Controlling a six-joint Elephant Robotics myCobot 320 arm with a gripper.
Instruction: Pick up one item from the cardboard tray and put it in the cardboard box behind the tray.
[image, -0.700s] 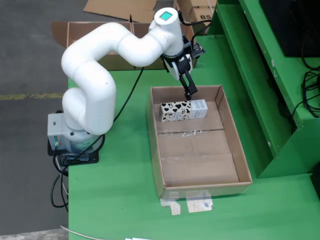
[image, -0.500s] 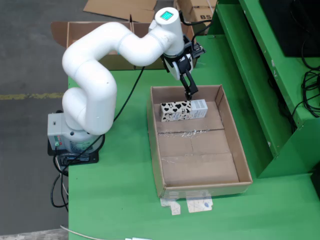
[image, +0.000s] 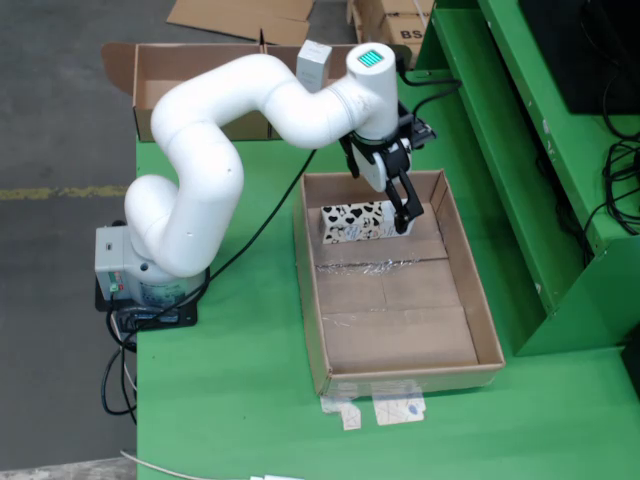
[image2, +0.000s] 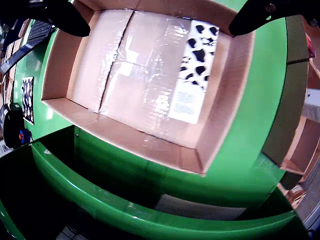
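Your gripper (image: 398, 205) hangs open and empty above the tray's (image: 480, 320) far end; the patterned packet (image: 358, 221) lies ungrasped, not yet in the box (image: 150, 75).

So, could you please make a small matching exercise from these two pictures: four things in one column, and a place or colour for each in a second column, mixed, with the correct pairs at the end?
Things:
1. cardboard tray
2. black-and-white patterned item
3. cardboard box
4. gripper

Places or colours:
A. black, hanging over the far end of the tray
B. at the far edge of the green table, behind the arm
C. lying flat inside the tray, at its far end
D. open, brown, in the middle of the table

Pairs: 1-D, 2-C, 3-B, 4-A
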